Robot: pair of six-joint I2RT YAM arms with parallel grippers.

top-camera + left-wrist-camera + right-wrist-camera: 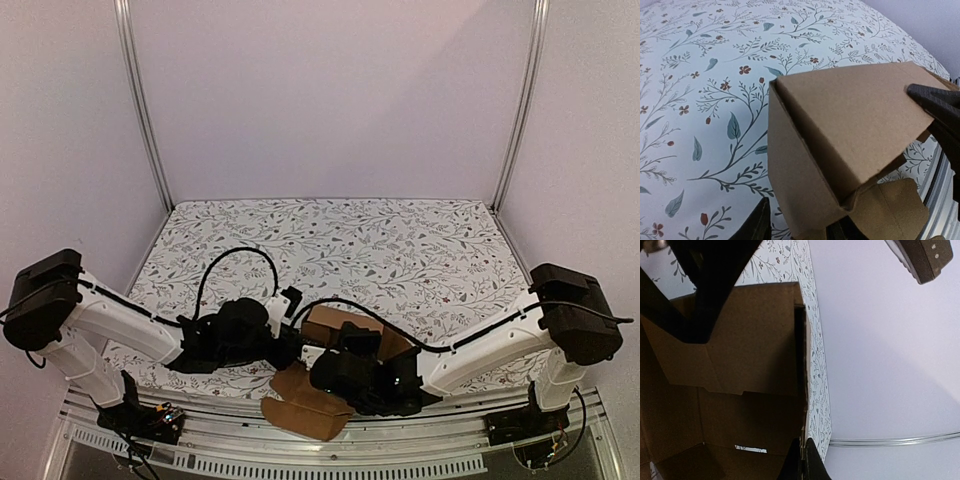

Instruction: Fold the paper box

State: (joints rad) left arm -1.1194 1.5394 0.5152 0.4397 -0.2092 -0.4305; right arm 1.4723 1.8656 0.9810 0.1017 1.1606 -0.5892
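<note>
Left gripper (799, 229): jaws part open, set around the edge of the near wall of the paper box (840, 115), one dark finger (761, 224) showing outside that wall. Reads as getting ready for an anchor grip, to pin the box down and keep that wall upright so it can't slide while the other arm works

Right gripper (804, 457): fully closed, the thin edge of a panel between the jaws. In the left wrist view its dark tip touches the right edge of the top panel, so it's pinching that edge, holding the panel. Shut jaws grip the thin cardboard, which is why it isn't open

Box: half formed, brown cardboard. Near wall up, top panel tilted across the cavity, not flat down yet. An untucked flap (890, 210) hangs out low on the right, and from the top camera a flap spreads toward the near table edge. Interior seen by the right wrist is open, with a slot cut in the far panel

Box sits on the floral cloth (715, 75) at the near middle of the table, between the two grippers, both touching it. Task looks mid-way, panels left to close and tuck
</note>
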